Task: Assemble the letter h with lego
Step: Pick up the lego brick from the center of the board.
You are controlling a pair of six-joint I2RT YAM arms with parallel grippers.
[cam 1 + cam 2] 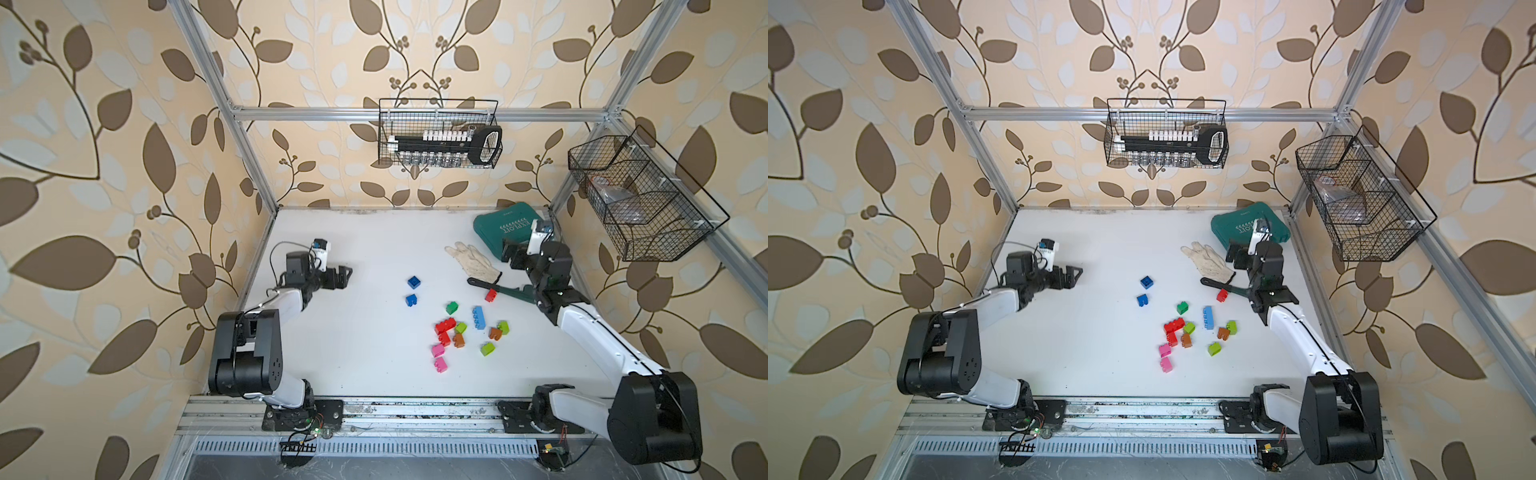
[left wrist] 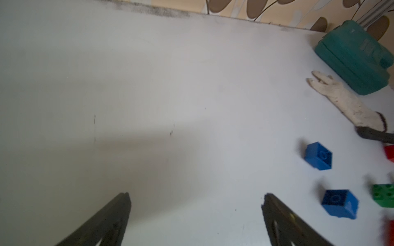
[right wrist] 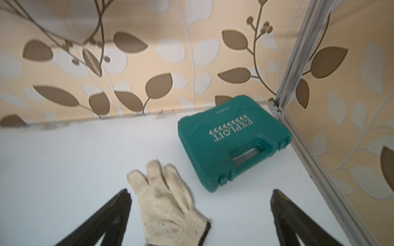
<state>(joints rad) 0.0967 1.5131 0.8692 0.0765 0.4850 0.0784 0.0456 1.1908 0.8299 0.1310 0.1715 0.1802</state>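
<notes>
I get two overhead views, set side by side high above the near rail and angled steeply down toward the back wall. From well off, both take in the whole table. My left wrist camera sits close behind the left gripper, looking out between its spread fingers low across the table, a blue brick outside one fingertip. My right wrist camera looks past the right gripper: glove between its fingers, teal case beyond them. Both wrist views share glove and case.
</notes>
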